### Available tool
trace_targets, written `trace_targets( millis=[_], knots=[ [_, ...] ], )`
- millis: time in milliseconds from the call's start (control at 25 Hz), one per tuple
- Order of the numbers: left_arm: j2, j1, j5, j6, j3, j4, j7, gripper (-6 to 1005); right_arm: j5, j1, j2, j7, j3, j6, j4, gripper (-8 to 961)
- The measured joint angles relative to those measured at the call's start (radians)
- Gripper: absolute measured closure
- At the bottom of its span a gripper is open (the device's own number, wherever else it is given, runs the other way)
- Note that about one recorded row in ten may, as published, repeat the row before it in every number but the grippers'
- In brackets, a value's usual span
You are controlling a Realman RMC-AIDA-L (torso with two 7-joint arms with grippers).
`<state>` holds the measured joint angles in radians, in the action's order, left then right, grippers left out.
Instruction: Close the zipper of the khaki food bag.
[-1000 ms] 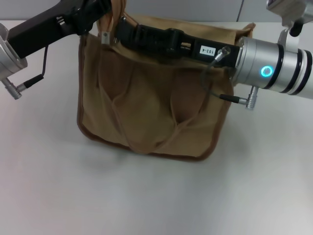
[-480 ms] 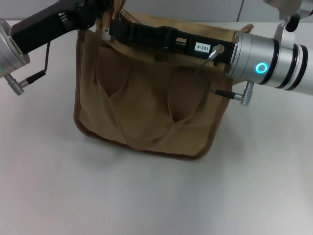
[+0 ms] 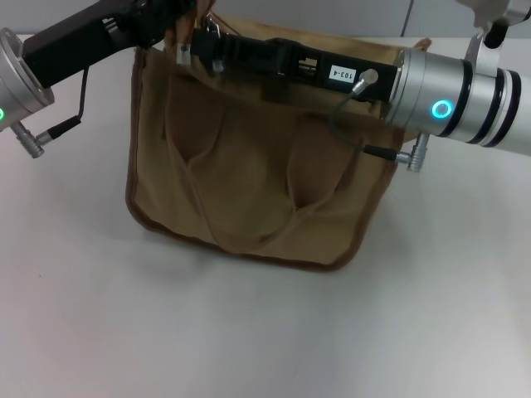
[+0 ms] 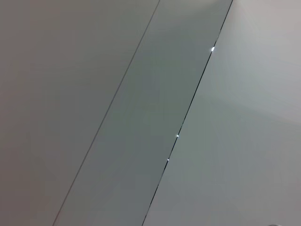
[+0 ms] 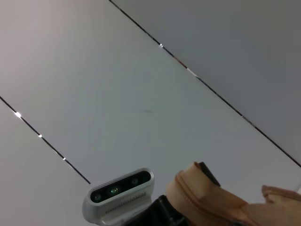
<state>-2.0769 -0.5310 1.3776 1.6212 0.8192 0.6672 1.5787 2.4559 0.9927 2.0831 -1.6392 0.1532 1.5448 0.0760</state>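
Bag top is where both grippers meet. The khaki food bag (image 3: 249,174) stands on the white table (image 3: 249,332), and its open top edge runs sideways, from the robot's left to its right. The zipper (image 3: 249,37) lies along that top edge, so its long line goes the same way as the right arm's black wrist, which stretches flat above it.

The right gripper (image 3: 207,50) reaches across the whole top of the bag and ends at the bag's left corner. The left gripper (image 3: 170,16) comes in from the other side and sits at that same corner, so the two tips are just beside each other. A small silver metal piece (image 3: 181,56) hangs right below them; I cannot tell if it is the slider or only a ring.

The left gripper's jaws are closed, but I cannot tell if the right gripper's jaws are open or closed, because the dark fingers and the tan fabric hide them. In the right wrist view a fold of tan fabric (image 5: 207,197) pokes up next to the left arm's camera box (image 5: 120,190).

I think the next pull must run along the top edge, away from the left corner and back toward the right arm's silver tube (image 3: 456,104). The right gripper seems best placed for that.
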Motion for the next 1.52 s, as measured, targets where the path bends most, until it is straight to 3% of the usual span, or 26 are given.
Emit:
trace_targets(
  millis=[120,520,640,840,1080,1520],
  knots=[
    [0.0,-0.001,0.0,-0.003,0.0,0.0,-0.003,975,-0.001,0.008,0.0,0.0,-0.004,0.0,-0.004,577],
    [0.0,-0.003,0.0,-0.011,0.0,-0.002,-0.006,975,0.001,0.017,0.001,0.014,-0.008,-0.029,-0.002,574],
    [0.0,-0.003,0.0,-0.011,0.0,-0.002,-0.006,975,0.002,0.009,0.001,0.052,-0.009,-0.033,-0.01,640],
    [0.0,0.0,-0.003,-0.01,-0.002,-0.002,-0.006,974,-0.001,-0.002,0.002,0.075,0.0,-0.019,-0.014,828],
    [0.0,0.003,-0.004,-0.01,-0.003,-0.002,-0.006,974,-0.001,-0.006,0.002,0.078,0.0,-0.017,-0.015,952],
    [0.005,0.05,-0.034,-0.052,-0.012,-0.005,-0.026,973,-0.001,-0.066,0.001,0.092,0.001,-0.016,-0.013,949]
  ],
)
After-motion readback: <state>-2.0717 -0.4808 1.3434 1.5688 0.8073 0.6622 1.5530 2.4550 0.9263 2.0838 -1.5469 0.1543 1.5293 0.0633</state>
